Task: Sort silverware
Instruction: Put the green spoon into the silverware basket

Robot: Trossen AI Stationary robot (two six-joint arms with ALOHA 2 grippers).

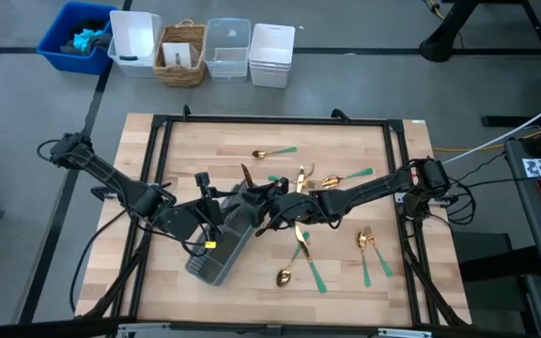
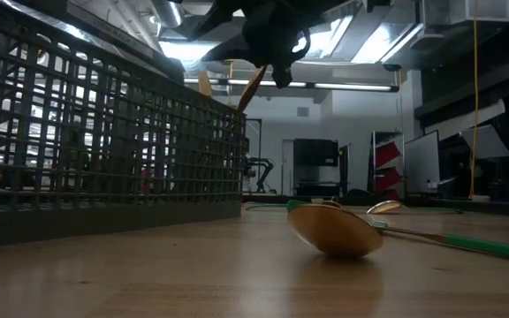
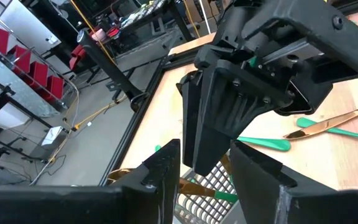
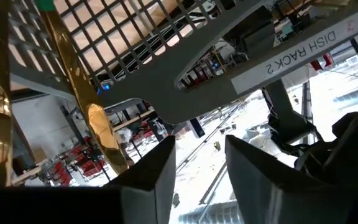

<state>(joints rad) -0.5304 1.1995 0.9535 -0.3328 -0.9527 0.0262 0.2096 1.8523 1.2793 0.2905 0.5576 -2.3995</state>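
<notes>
The grey mesh caddy point(image 1: 219, 253) lies askew on the table's near left; it fills the left of the low view point(image 2: 104, 150). Gold pieces stand in the caddy, heads up point(image 2: 250, 88), point(image 4: 73, 81). More silverware lies loose on the wood: a spoon point(image 1: 285, 275), forks point(image 1: 369, 246), a far spoon point(image 1: 272, 152) and a cluster point(image 1: 322, 178). My right gripper point(image 1: 269, 208) hovers open over the caddy's far end point(image 4: 201, 168), nothing between its fingers. My left gripper point(image 1: 216, 214) is open above the caddy's far left rim point(image 3: 205, 177), with mesh point(image 3: 213, 186) showing between its fingers. My left gripper hovers above the caddy, its fingers clear of the mesh rim point(image 3: 213, 186). My right gripper touches nothing.
A black frame point(image 1: 162, 150) borders the wooden table. Beyond the far edge stand a blue bin point(image 1: 73, 38), a wicker basket point(image 1: 181, 52) and white tubs point(image 1: 270, 52). A gold spoon bowl point(image 2: 334, 231) lies close to the low camera. Both grippers crowd together over the caddy.
</notes>
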